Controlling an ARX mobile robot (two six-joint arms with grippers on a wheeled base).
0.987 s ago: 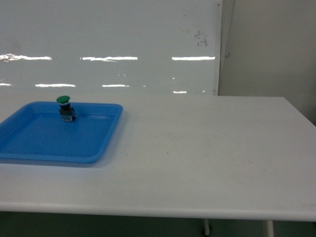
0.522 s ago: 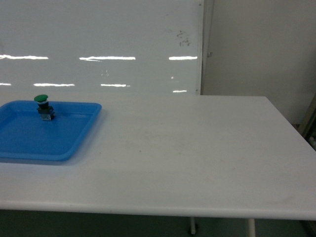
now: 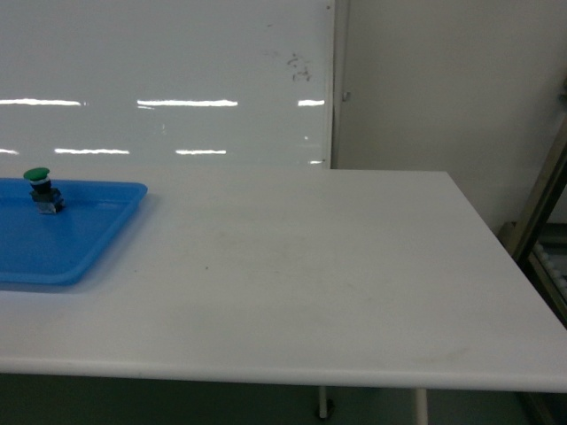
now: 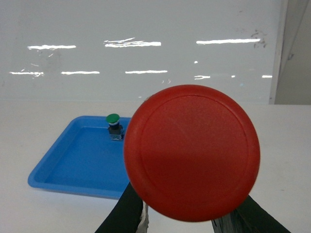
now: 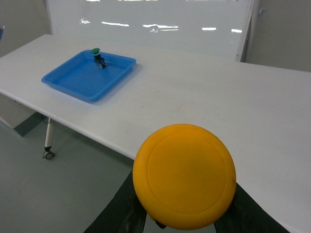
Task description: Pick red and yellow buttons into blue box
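Nearest each wrist camera, a cap fills the view. The left gripper [image 4: 187, 221] is closed around the round red plastic push-button [image 4: 191, 151], and the right gripper [image 5: 187, 223] is likewise closed around the round yellow plastic push-button [image 5: 184, 175].

Beyond them the white table [image 3: 310, 266] carries a shallow blue plastic tray [image 3: 66, 243] at its left edge, with a green-capped button [image 3: 41, 189] by the tray's far rim.

Both picks look done. The deep blue box is not in view, so the next move calls for finding it and carrying both buttons there.
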